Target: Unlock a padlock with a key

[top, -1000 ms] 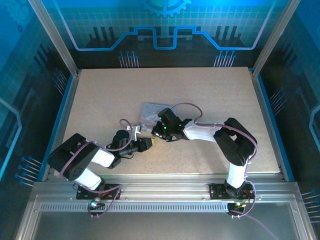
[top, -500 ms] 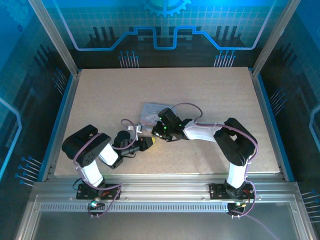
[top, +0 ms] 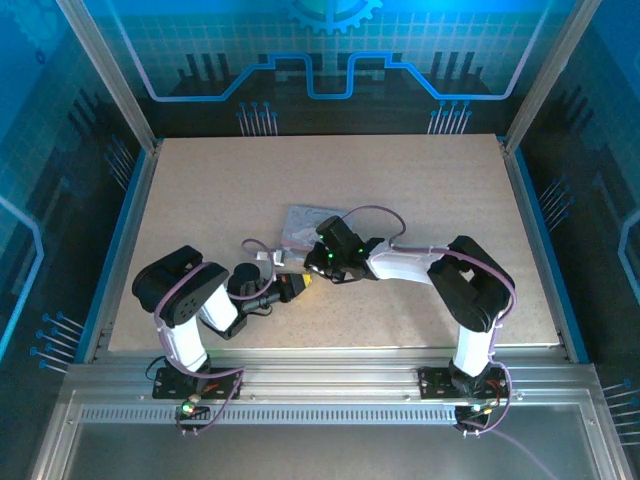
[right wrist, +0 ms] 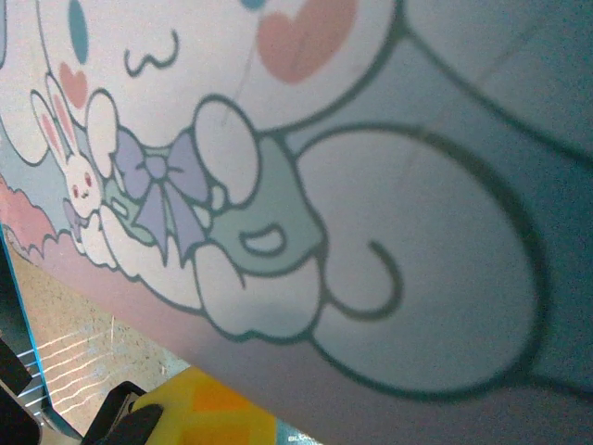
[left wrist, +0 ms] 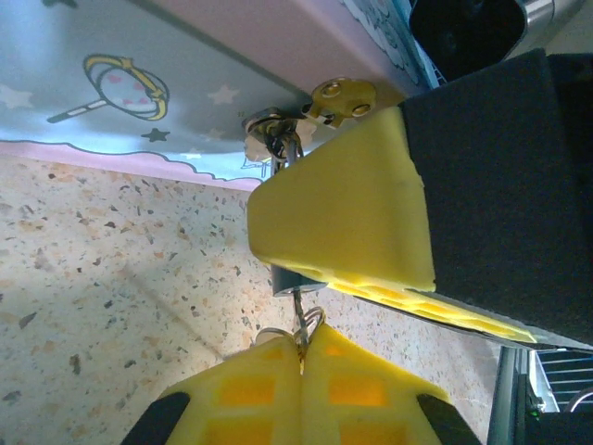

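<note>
In the left wrist view, my left gripper (left wrist: 301, 348) is shut on the key (left wrist: 298, 313), a thin metal sliver with a small wire ring beside it. The key's shaft runs up into the padlock (left wrist: 293, 278), a small dark bluish block. The padlock pokes out from under the yellow fingers (left wrist: 343, 218) of my right gripper, which is shut on it. From above, the left gripper (top: 299, 284) and the right gripper (top: 312, 268) meet tip to tip just in front of the tin.
The pale lilac tin box (top: 302, 224) with cartoon print lies right behind both grippers; its lid (right wrist: 371, 185) is very close to the right wrist camera. Its brass clasp (left wrist: 339, 94) hangs at the near edge. Speckled tabletop (left wrist: 111, 278) lies open to the left.
The left jaws have closed onto the key. The left arm's elbow has swung right and folded up, and its gripper has edged right toward the right gripper. The right arm stayed still.
</note>
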Action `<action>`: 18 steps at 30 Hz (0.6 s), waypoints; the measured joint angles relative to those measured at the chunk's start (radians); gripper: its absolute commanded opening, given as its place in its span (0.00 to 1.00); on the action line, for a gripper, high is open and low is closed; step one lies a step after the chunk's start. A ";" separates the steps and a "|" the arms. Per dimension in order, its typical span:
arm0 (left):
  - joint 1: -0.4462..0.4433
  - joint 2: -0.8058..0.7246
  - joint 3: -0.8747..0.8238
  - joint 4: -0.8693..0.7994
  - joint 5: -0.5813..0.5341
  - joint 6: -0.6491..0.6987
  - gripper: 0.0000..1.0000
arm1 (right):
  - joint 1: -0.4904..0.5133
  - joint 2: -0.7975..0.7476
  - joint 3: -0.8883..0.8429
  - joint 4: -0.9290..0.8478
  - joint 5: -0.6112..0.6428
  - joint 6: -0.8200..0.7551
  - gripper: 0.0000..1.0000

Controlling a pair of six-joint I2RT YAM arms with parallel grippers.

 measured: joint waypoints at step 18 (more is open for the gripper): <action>0.016 -0.172 -0.022 -0.216 -0.058 0.078 0.29 | 0.002 -0.015 -0.002 -0.041 0.005 0.000 0.00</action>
